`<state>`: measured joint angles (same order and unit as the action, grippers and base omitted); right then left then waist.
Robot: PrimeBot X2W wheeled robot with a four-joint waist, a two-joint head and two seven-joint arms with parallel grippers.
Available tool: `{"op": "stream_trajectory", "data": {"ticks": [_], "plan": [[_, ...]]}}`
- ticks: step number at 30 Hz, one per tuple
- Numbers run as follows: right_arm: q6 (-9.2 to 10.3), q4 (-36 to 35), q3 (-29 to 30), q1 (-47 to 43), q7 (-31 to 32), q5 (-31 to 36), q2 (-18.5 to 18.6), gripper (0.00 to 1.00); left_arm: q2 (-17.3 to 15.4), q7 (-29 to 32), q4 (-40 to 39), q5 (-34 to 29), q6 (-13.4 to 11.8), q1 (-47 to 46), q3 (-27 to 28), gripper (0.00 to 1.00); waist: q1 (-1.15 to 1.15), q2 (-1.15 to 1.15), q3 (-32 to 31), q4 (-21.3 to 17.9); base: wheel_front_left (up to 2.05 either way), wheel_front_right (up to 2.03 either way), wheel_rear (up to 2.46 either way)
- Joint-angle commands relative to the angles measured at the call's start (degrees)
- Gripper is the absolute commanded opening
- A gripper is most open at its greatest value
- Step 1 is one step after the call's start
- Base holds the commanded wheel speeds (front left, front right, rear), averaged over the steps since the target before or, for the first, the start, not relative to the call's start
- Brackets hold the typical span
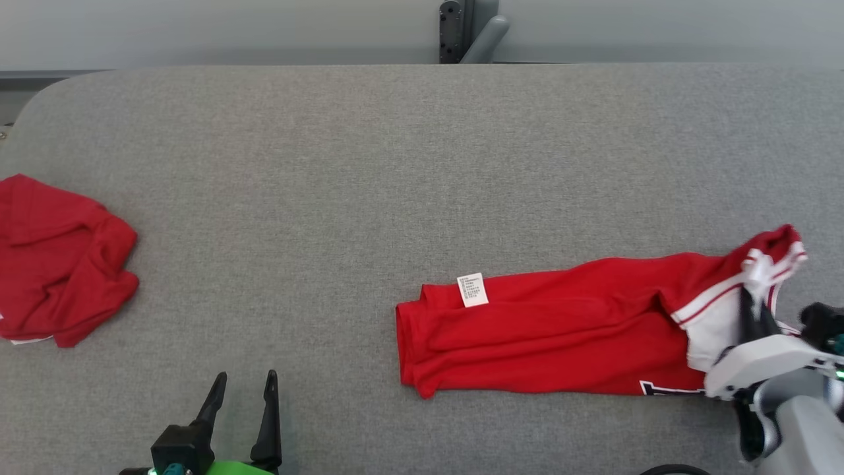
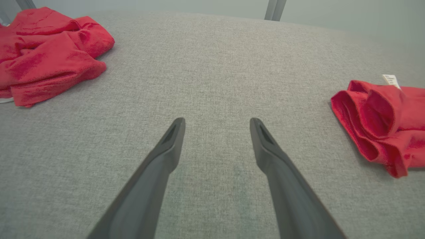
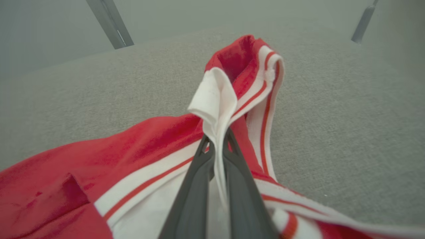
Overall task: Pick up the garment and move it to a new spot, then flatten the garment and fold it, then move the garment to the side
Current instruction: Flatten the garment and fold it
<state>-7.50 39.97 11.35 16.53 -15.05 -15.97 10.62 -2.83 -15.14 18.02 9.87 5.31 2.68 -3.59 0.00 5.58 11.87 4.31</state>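
Right claw (image 3: 217, 141): clamped tight, folks! The two dark fingers are pressed together on a white fold of the garment's collar end, cloth squeezed right between the tips.
Garment (image 1: 560, 330): a red jersey with a white panel and red-and-white striped trim. It's bunched and lifted at the right claw's fingertips, and from there it runs out long across the table towards the left claw's side.
Striped trim (image 3: 265, 99): looping up just past the right claw's tips, red lining showing inside the fold.
Care label (image 1: 473, 290): small white tag at the garment's end farthest from the right claw.
Left claw (image 2: 217, 121): spread wide, nothing between the fingers, bare grey surface under the tips.
Garment's hem end: lies off to the left claw's right, apart from it, in soft rolled folds.
Second red cloth (image 1: 59, 264): a crumpled heap well off to the left claw's left and ahead of it, no contact.
Table (image 1: 395, 165): grey woven surface below both claws.
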Motion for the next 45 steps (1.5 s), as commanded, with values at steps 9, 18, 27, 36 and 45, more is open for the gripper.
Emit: {"op": "stream_trajectory", "data": {"ticks": [9,18,27,36,45], "plan": [[0.02,-10.6,-22.5,-4.4,0.9,-12.0,0.0,0.00,-0.2,0.0,-0.3,0.0,0.3,-1.4,-2.1,1.00,0.00,0.00,-0.3,-2.4,0.00,0.00,0.00],[0.02,-13.9,-41.0,-1.0,2.2,-18.0,-2.2,0.00,-0.2,0.0,0.4,-0.5,0.8,-2.2,-5.2,1.00,0.00,0.00,-0.1,1.5,0.00,0.00,0.00],[0.02,-6.8,-49.4,5.0,0.8,-19.0,-5.7,0.37,-0.1,0.0,1.3,-0.9,1.1,-0.7,-5.8,1.00,0.00,0.00,-0.1,7.5,0.00,0.00,0.00],[0.02,-12.7,-49.8,6.0,-0.2,-20.6,-6.8,1.00,-0.1,0.0,1.0,-0.4,0.3,0.1,-3.6,1.00,0.00,0.00,-1.2,5.1,0.00,0.00,0.00],[0.02,-24.7,-40.7,0.0,-0.1,-15.4,-3.8,1.00,-0.1,0.0,-0.1,-0.5,0.1,-1.2,-3.0,1.00,0.00,0.00,-1.7,1.1,0.00,0.00,0.00]]}}
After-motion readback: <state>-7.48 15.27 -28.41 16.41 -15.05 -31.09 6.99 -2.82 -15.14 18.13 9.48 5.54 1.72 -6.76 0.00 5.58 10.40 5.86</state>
